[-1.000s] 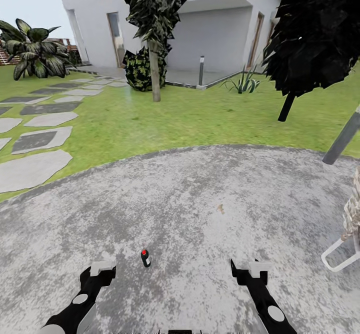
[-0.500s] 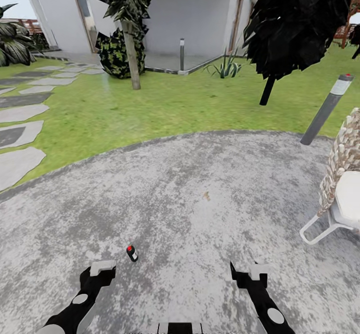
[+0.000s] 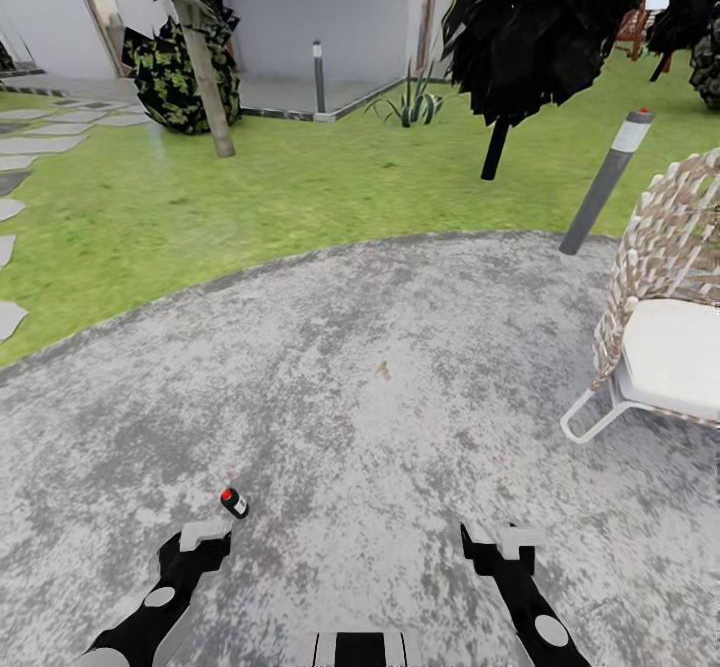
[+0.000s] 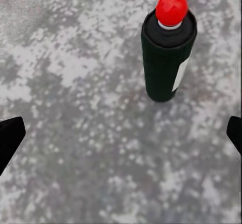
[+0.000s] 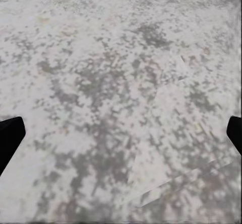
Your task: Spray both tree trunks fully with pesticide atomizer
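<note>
The pesticide atomizer [image 3: 234,503] is a small dark bottle with a red cap, standing on grey mottled paving, not on grass. In the head view my left gripper [image 3: 205,537] sits just short of it and slightly left. The left wrist view shows the atomizer [image 4: 168,48] upright ahead of the open left gripper [image 4: 121,138], nothing between the fingers. My right gripper [image 3: 497,539] is open over bare paving [image 5: 121,83]. A tree with a grey-brown trunk [image 3: 206,82] stands far off on the lawn. A black-leaved tree [image 3: 540,27] stands further right.
A wicker chair [image 3: 668,327] with a white cushion stands at the right on the paving. A grey bollard light [image 3: 606,182] leans at the paving's edge. Lawn [image 3: 300,197] lies between the paving and the white house. A mottled bush [image 3: 170,82] and stepping stones [image 3: 10,209] are at the left.
The whole head view has shifted left, so the camera turned right. More of the chair has come into view, and the atomizer now shows closer to my left gripper. Arms keep their pose.
</note>
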